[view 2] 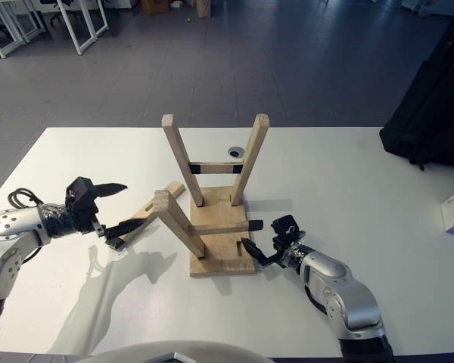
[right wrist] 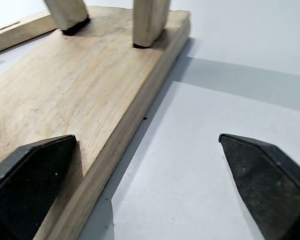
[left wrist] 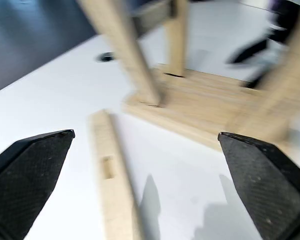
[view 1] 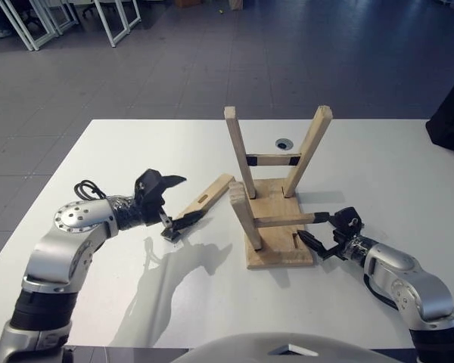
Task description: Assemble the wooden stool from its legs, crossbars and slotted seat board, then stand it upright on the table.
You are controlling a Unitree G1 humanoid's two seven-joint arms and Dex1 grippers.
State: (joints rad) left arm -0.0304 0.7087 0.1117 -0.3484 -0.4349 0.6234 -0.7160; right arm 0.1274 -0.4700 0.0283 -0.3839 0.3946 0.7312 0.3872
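Pale wood stool (view 1: 276, 189), upside down and one leg short, on the white table (view 1: 378, 166).

At the left, the left gripper (view 1: 178, 203) hangs with its fingers spread wide, nothing between them, over the near end of a loose leg (view 1: 209, 193) lying flat on the table and pointing toward the slotted seat board (view 1: 276, 246); whether a fingertip touches it I cannot tell. The seat board lies flat mid-table with three legs standing up from it: a near-left leg (view 1: 244, 215) and two far legs (view 1: 239, 151) (view 1: 309, 151) joined by a black-tipped crossbar (view 1: 272, 159). A second crossbar (view 1: 284, 221) runs right from the near leg. At the board's right edge the right gripper (view 1: 327, 228) sits released, one finger over the wood, the other over the table.
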